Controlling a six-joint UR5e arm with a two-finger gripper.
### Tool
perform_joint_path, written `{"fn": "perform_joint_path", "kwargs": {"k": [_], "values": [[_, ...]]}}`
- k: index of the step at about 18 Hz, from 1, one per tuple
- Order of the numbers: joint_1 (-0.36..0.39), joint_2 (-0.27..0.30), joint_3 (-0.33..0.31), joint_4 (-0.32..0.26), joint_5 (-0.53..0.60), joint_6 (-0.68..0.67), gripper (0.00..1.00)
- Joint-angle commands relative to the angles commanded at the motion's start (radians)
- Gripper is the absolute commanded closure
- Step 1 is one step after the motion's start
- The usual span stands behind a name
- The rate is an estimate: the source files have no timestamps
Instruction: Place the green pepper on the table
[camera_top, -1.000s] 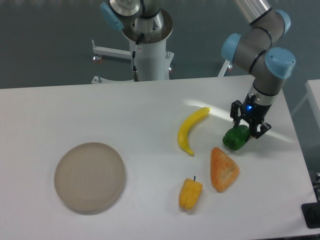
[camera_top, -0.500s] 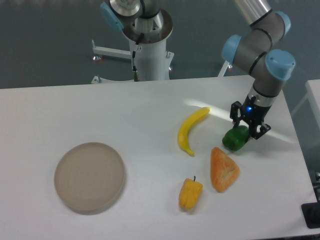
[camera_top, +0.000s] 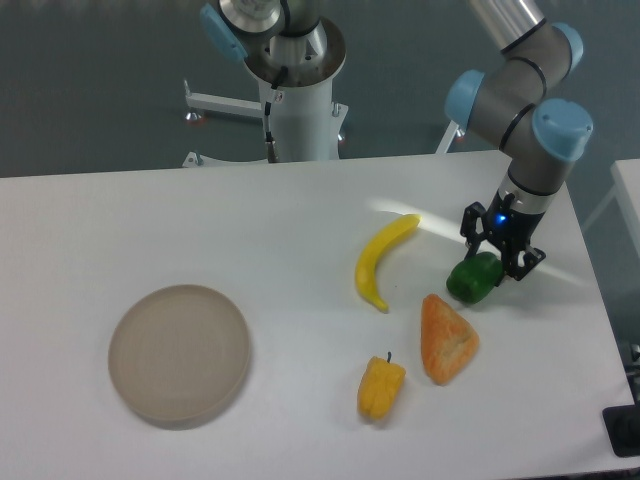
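Nearest to me on the white surface sits a small yellow pepper with a dark stem pointing away from me. To its left, well apart, lies a round beige plate. Just right of the yellow pepper and a little farther back is an orange wedge-shaped piece, its narrow end pointing away.

Beyond the wedge, near its tip but not touching it, I see the green pepper, glossy and rounded, low at the surface on the right side. Whether it rests on the surface or hangs just above it, I cannot tell. My gripper comes down on it from above and behind; the dark fingers stand on either side of the pepper's far end and appear clamped on it. A blue light glows on the gripper body above them.

Left of the green pepper lies a curved yellow banana, running from near-left to far-right, apart from everything else.

At the far edge, behind the surface, a white column stands, and the arm's grey and blue joints rise at upper right.
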Motion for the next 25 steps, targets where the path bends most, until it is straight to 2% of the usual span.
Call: {"fn": "perform_joint_path", "kwargs": {"k": [2,6,10,20,25], "values": [[-0.003,0.008,0.0,-0.003,0.003,-0.003,0.0],[-0.014,0.028,0.032,-0.02,0.008,-0.077,0.0],[-0.04,0.048,0.037,-0.023,0.028,-0.119,0.0],[-0.198,0.049,0.12,-0.035,0.179,-0.282,0.0],[-0.242,0.046,0.147,-0.035,0.232,-0.339,0.0]]}}
